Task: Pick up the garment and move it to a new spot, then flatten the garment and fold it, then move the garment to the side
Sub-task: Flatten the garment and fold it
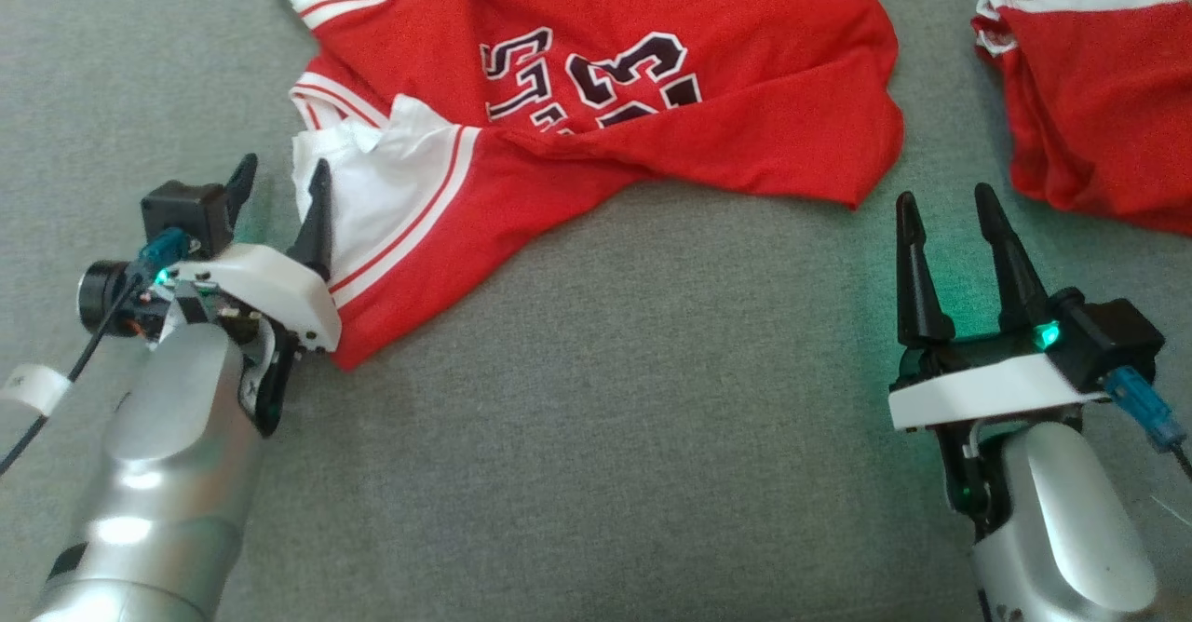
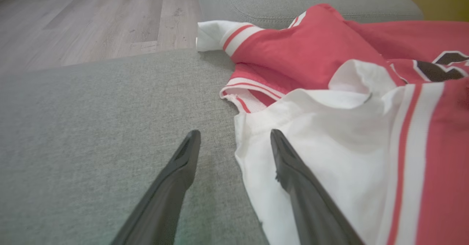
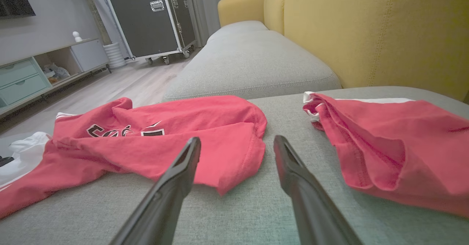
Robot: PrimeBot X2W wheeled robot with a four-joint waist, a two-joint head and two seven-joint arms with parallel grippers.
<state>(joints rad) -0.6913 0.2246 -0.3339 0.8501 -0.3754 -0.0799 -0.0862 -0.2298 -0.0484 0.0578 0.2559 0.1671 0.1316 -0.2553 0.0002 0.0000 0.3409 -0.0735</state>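
Lower left, my left gripper (image 1: 284,180) gapes astride the jersey (image 1: 726,128)'s white edge; right gripper (image 1: 945,205) gapes empty. Right wrist view adds a yellow backrest (image 3: 366,28).

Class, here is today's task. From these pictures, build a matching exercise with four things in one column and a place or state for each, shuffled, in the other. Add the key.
Column A
1. crumpled red jersey with black-and-white lettering
2. second red garment with a white band
3. left gripper
4. yellow sofa backrest

Column B
a. open, at the jersey's white sleeve
b. rises behind the grey seat cushion
c. lies at the head view's far right
d. lies across the middle of that cushion

Pairs: 1-d, 2-c, 3-a, 4-b
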